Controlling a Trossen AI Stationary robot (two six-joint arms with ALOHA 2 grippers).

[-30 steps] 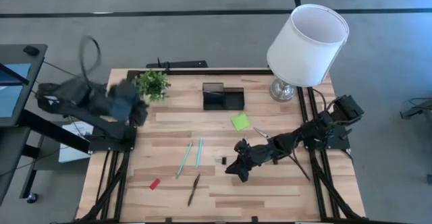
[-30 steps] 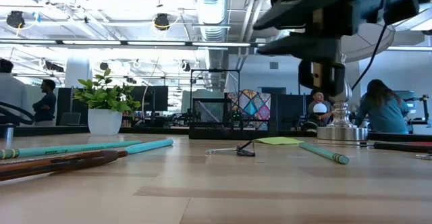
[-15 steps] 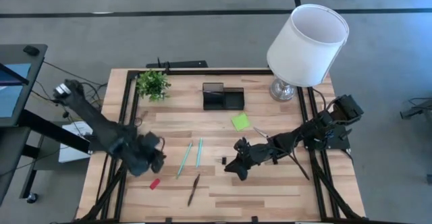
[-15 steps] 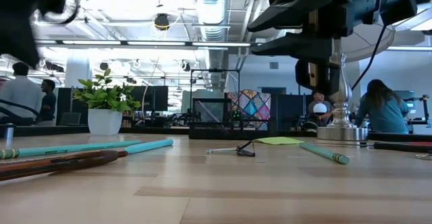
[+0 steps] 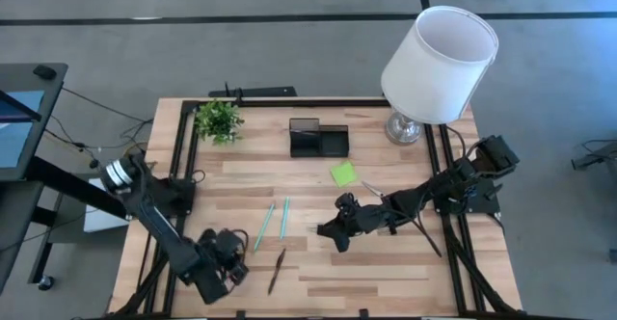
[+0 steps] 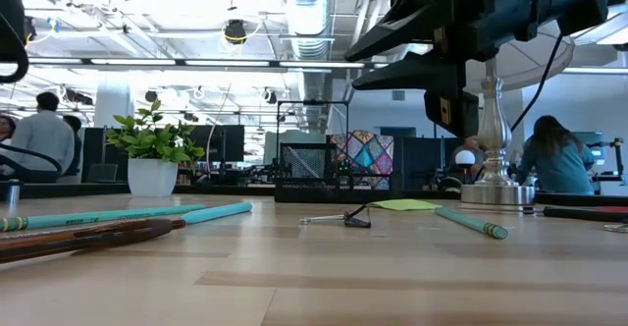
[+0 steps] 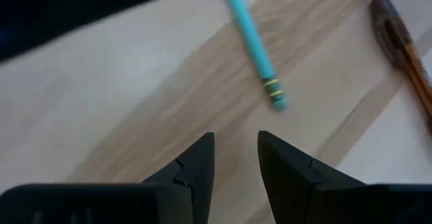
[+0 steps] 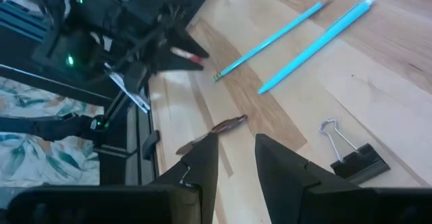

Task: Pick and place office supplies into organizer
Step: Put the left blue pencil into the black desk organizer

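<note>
Wooden slats form the top of the desk (image 5: 386,272), which stands in a large open office where people sit at workstations far behind. At the back of the desk sits the black organizer (image 5: 318,139), with a taller compartment on one side and a low section on the other; nothing can be seen inside it from above. A small green potted plant (image 5: 218,120) stands to its left and a white-shaded lamp (image 5: 436,65) to its right. Just in front of the organizer lies a lime-green sticky-note pad (image 5: 342,173). Near the middle of the desk a teal pencil and a teal pen lie side by side, almost parallel, and a brown pen (image 5: 277,270) lies in front of them, closer to the front edge. A black binder clip (image 8: 351,156) with a wire handle rests on the wood close to the right gripper. The left gripper (image 5: 231,265) hangs low over the front left part of the desk, near the brown pen and the end of the teal pencil; its fingers (image 7: 196,166) stand slightly apart with bare wood showing between them, holding nothing. The right gripper (image 5: 326,229) reaches in from the right side toward the middle, beside the binder clip, its fingers likewise slightly apart and empty.
</note>
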